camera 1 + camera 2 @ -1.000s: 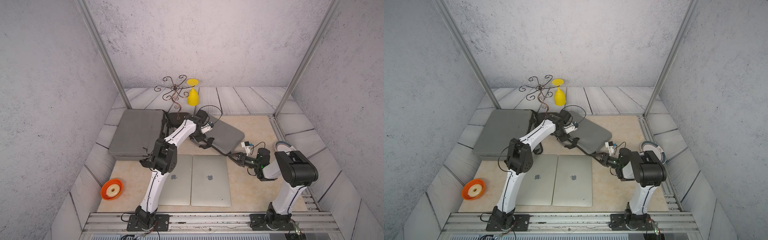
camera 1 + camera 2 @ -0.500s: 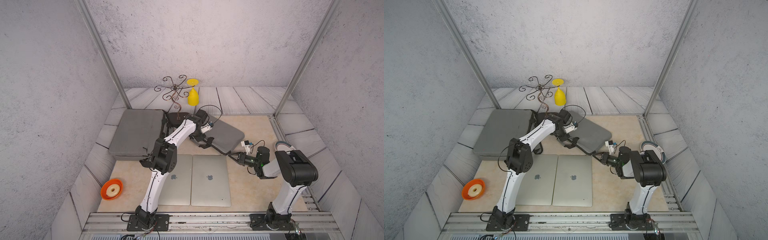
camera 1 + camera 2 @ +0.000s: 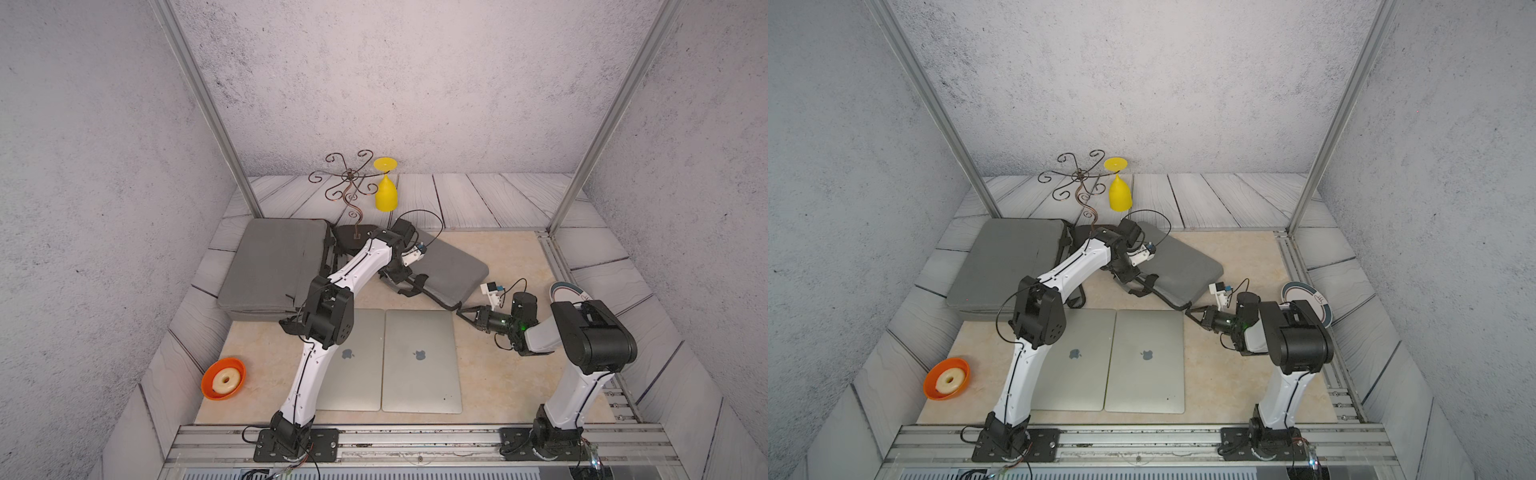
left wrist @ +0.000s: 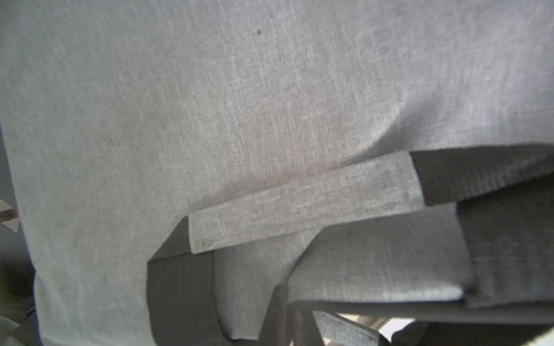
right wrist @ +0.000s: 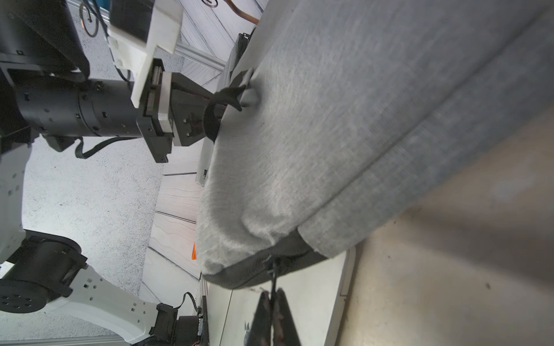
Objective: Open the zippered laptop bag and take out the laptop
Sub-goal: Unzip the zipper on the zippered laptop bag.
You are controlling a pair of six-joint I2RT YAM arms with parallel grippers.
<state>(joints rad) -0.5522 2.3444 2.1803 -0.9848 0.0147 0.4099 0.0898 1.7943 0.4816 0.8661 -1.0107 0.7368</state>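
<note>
**Both Grippers Clamp Laptop Bag**

In both top views, the grey laptop bag lies askew on the tan mat behind 2 closed silver laptops, with the right gripper at its near corner. Right wrist view: the right gripper's jaws pinch shut on the zipper pull, and the left gripper is clamped tight on the bag's grey fabric beside a black handle strap. Left wrist view: grey fabric fills the frame, and its fingers are seemingly a dark blur.

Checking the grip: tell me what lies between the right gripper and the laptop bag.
In the right wrist view, only the black zipper pull runs from the laptop bag to the right gripper, jaws shut on it.
</note>
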